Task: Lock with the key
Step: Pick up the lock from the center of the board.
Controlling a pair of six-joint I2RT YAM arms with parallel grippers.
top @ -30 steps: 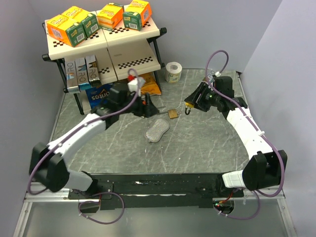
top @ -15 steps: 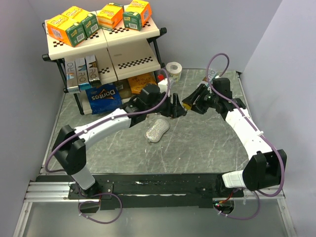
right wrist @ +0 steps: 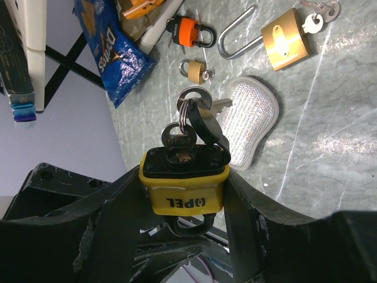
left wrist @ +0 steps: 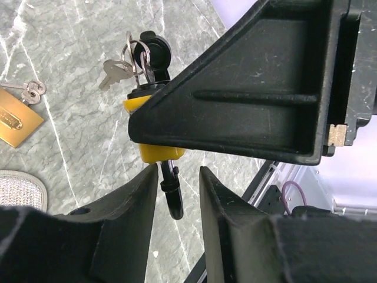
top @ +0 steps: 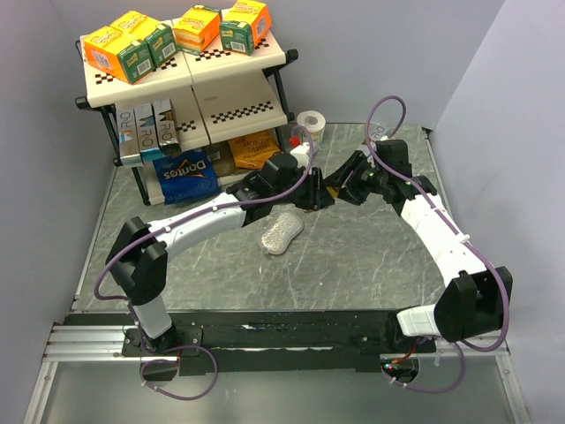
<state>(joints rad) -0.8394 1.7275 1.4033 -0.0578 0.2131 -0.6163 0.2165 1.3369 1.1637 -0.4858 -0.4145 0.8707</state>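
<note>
**Yellow padlock aloft, shackle between left fingers**

Yellow padlock with a black top (right wrist: 184, 191) held clear above the grey marbled surface (right wrist: 330, 141), between the two arms. Silver key (right wrist: 179, 141) seated in its top, spare keys on a ring (left wrist: 115, 69) dangling beside. Black shackle (left wrist: 172, 191) pointing down; seated or not, cannot tell.

Right tool (right wrist: 184, 177) clamped on the padlock body from both sides. Left tool (left wrist: 175, 177) spread, fingers straddling the shackle, no contact evident.

Likely trouble:
- Off-axis push on the shackle could twist the body in the right grip.
- A loosened clamp could drop it towards the silvery mesh pad (right wrist: 250, 121) below.
- Dangling keys could snag a finger and drag the key round.
</note>
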